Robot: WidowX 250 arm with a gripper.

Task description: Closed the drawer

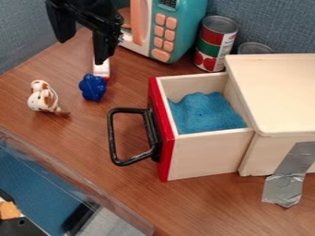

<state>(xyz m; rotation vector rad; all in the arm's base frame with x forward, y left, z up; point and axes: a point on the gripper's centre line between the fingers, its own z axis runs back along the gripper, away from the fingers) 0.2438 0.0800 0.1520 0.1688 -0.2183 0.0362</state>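
At the upper left hangs the black gripper (pixel 83 40), its two fingers apart with nothing between them. It is above and to the left of the drawer (pixel 203 154), some distance away and not touching it. The wooden drawer has a red front (pixel 161 138) and a black handle (pixel 113 136) facing left. It stands pulled out of the light wooden box (pixel 277 92), and blue sand (pixel 204 113) lies inside it.
Left of the drawer are a blue toy (pixel 93 87), a white and brown animal figure (pixel 43 97) and a small white object (pixel 102 69). Behind stand a teal toy microwave (pixel 184 23) and cans (pixel 215 44). Grey tape (pixel 288 179) hangs at the box's front.
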